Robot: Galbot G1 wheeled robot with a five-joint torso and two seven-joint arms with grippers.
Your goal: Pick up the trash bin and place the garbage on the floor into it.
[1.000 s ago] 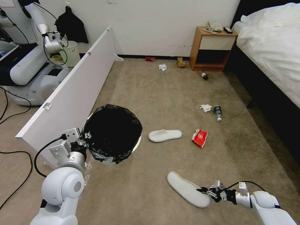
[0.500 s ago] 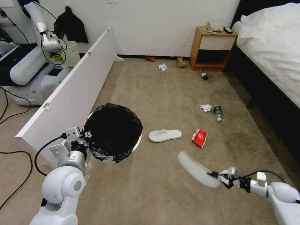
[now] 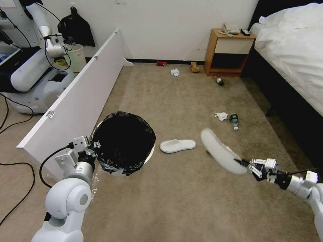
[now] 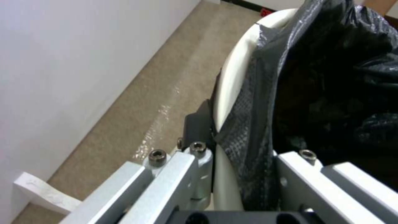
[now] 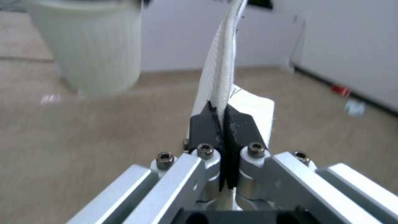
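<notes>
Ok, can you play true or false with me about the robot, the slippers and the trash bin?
1. The right gripper holds a slipper up off the floor. True.
2. The held slipper is already inside the trash bin. False: it hangs in the air, to the right of the bin.
3. The left gripper is pinching the bin's rim. True, its fingers clamp the rim and bag.
4. Both slippers have been picked up. False: a second slipper lies on the carpet beside the bin.
5. The bin has a white bag inside. False: the bag is black.
</notes>
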